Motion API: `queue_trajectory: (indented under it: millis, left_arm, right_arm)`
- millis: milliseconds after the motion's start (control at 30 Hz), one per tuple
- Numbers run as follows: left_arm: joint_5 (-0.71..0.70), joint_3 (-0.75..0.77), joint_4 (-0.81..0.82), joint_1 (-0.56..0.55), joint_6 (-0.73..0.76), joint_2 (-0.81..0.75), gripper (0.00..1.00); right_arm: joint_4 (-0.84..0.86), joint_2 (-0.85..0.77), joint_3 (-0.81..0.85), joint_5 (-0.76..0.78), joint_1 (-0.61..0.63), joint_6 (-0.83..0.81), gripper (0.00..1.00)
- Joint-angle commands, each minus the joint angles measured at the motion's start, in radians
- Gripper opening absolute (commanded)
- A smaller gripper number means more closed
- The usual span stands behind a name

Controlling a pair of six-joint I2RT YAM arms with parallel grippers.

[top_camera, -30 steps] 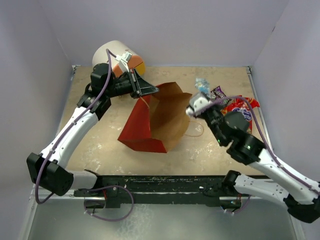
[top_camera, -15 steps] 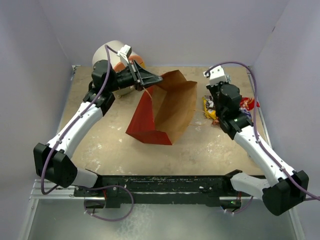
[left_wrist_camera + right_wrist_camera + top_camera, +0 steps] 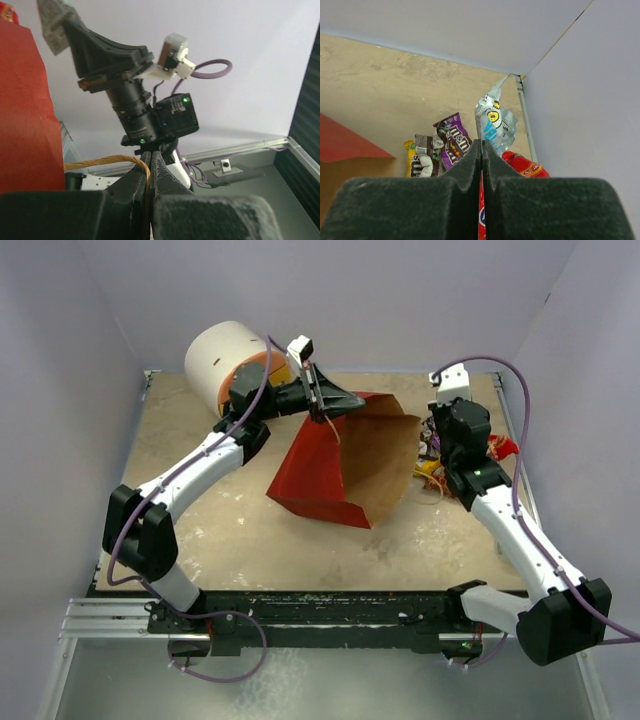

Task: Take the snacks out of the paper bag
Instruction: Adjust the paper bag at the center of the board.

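The paper bag (image 3: 350,465), red outside and brown inside, lies tipped with its mouth toward the right. My left gripper (image 3: 345,402) is shut on its twisted handle (image 3: 100,162) and holds the bag's far edge up. My right gripper (image 3: 465,445) is over the snack pile at the right. It is shut on a silver-blue packet. In front of it lie a purple packet (image 3: 455,140), a big red bag, a brown bar (image 3: 426,152) and a yellow packet (image 3: 411,160). The bag's inside looks empty.
A white cylindrical drawer unit (image 3: 235,365) with orange and yellow drawers stands at the back left, just behind my left arm. The table's metal rim and the right wall (image 3: 522,95) are close behind the snacks. White walls enclose the table.
My left gripper has pulled the handle rightward, and the bag has slid and turned with it. My right arm has swung from the bag's mouth to the snack pile at the back right.
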Motion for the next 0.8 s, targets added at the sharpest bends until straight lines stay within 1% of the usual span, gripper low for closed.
queue_trajectory:
  millis: [0, 100, 200, 300, 400, 433, 500, 567, 633, 700, 767]
  left_arm:
    - [0.024, -0.011, 0.189, 0.019, -0.1, -0.044, 0.0]
    - [0.043, -0.095, 0.114, 0.09, -0.072, -0.112, 0.0]
    - [0.051, -0.229, 0.017, 0.194, -0.052, -0.193, 0.0]
    - [0.067, -0.305, -0.134, 0.237, 0.042, -0.215, 0.0]
    - [0.075, -0.306, -0.26, 0.259, 0.151, -0.208, 0.0]
    - [0.072, -0.294, -0.338, 0.27, 0.194, -0.209, 0.0]
    - [0.056, -0.255, -0.457, 0.288, 0.285, -0.208, 0.0]
    - [0.023, -0.193, -0.599, 0.296, 0.388, -0.204, 0.0]
    - [-0.002, -0.145, -0.697, 0.298, 0.465, -0.197, 0.0]
    - [-0.011, -0.127, -0.738, 0.299, 0.495, -0.197, 0.06]
    - [-0.02, -0.124, -0.758, 0.3, 0.514, -0.203, 0.16]
  right_arm:
    - [0.001, -0.011, 0.043, -0.009, -0.001, 0.055, 0.0]
    - [-0.026, 0.019, 0.061, -0.006, -0.002, 0.072, 0.0]
    - [-0.048, 0.058, 0.082, 0.006, -0.001, 0.067, 0.0]
    - [-0.064, 0.104, 0.103, 0.026, -0.003, 0.056, 0.0]
    - [-0.073, 0.156, 0.129, 0.088, -0.002, 0.073, 0.0]
    - [-0.073, 0.175, 0.136, 0.121, -0.001, 0.095, 0.0]
    - [-0.095, 0.22, 0.162, 0.182, -0.003, 0.127, 0.0]
    - [-0.132, 0.269, 0.187, 0.202, -0.003, 0.132, 0.0]
    - [-0.143, 0.321, 0.205, 0.208, -0.003, 0.126, 0.0]
    - [-0.126, 0.36, 0.208, 0.205, -0.003, 0.104, 0.0]
    - [-0.099, 0.401, 0.214, 0.203, -0.003, 0.081, 0.0]
